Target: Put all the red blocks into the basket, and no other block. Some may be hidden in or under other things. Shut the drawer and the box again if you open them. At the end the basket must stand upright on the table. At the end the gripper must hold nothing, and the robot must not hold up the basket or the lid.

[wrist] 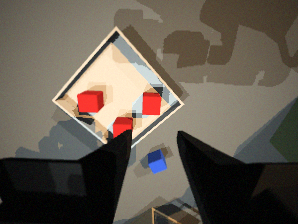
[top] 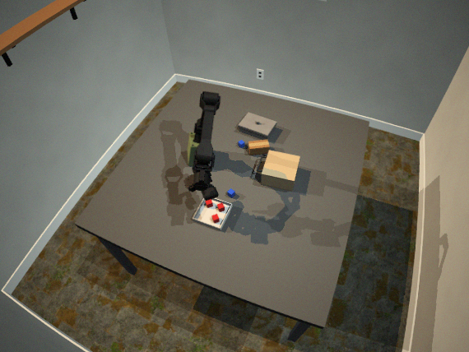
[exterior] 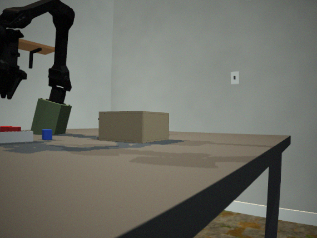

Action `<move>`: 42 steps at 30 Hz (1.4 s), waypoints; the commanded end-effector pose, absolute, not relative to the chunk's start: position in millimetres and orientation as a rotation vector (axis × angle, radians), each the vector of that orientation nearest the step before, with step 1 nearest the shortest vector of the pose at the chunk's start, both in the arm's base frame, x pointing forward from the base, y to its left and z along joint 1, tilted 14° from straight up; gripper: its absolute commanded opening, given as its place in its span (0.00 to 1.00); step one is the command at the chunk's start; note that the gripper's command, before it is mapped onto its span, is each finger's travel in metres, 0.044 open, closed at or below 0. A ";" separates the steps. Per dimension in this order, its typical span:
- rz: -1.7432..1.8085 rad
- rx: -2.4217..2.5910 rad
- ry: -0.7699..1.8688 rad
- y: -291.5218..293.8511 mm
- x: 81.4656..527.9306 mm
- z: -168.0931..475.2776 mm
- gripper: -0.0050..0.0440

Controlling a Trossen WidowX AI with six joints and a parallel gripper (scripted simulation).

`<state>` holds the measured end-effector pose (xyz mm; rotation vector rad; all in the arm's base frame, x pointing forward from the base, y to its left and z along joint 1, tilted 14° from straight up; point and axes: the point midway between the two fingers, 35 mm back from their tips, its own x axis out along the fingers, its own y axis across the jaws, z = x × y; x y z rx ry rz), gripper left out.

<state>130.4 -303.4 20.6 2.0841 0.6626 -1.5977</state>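
The white shallow basket [top: 212,213] stands on the table with three red blocks in it [top: 209,202] [top: 220,206] [top: 215,218]. In the wrist view the basket [wrist: 117,85] lies below and ahead of the fingers, with the red blocks [wrist: 90,101] [wrist: 151,103] [wrist: 122,126] inside. My gripper [top: 206,191] hangs above the basket's near edge, open and empty; it also shows in the wrist view [wrist: 154,140] and at the left of the low side view [exterior: 6,92]. A blue block [top: 230,192] [wrist: 157,161] lies on the table just beside the basket.
A tan drawer cabinet [top: 280,169] stands to the right. A small wooden box [top: 258,146], a second blue block [top: 241,143] and a flat grey box with a lid [top: 257,124] lie behind it. A green box [exterior: 50,115] stands by the arm's base.
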 end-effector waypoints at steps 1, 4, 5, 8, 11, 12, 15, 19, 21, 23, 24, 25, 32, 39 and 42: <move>-1.593 2.079 0.651 -306.2 128.8 31.2 0.50; -1.593 2.079 0.651 -306.2 128.8 31.2 0.50; -1.593 2.079 0.651 -306.2 128.8 31.2 0.50; -1.531 2.044 0.669 -297.6 133.7 32.5 0.40; -1.486 1.955 0.697 -282.1 159.2 35.6 0.40; -1.486 1.955 0.697 -277.0 167.7 36.6 0.40; -1.391 1.857 0.720 -261.3 185.9 40.1 0.40; -1.336 1.813 0.731 -234.2 213.1 46.0 0.40; -1.283 1.770 0.740 -218.6 225.3 48.9 0.40; -1.283 1.770 0.740 -204.5 236.4 51.5 0.40; -1.283 1.770 0.740 -204.5 236.4 51.5 0.40; -1.283 1.770 0.740 -204.5 236.4 51.5 0.40; -1.036 1.632 0.775 -144.8 265.7 59.9 0.40; -0.901 1.579 0.793 -81.2 281.8 67.1 0.40; -0.901 1.579 0.793 -76.1 282.8 67.6 0.40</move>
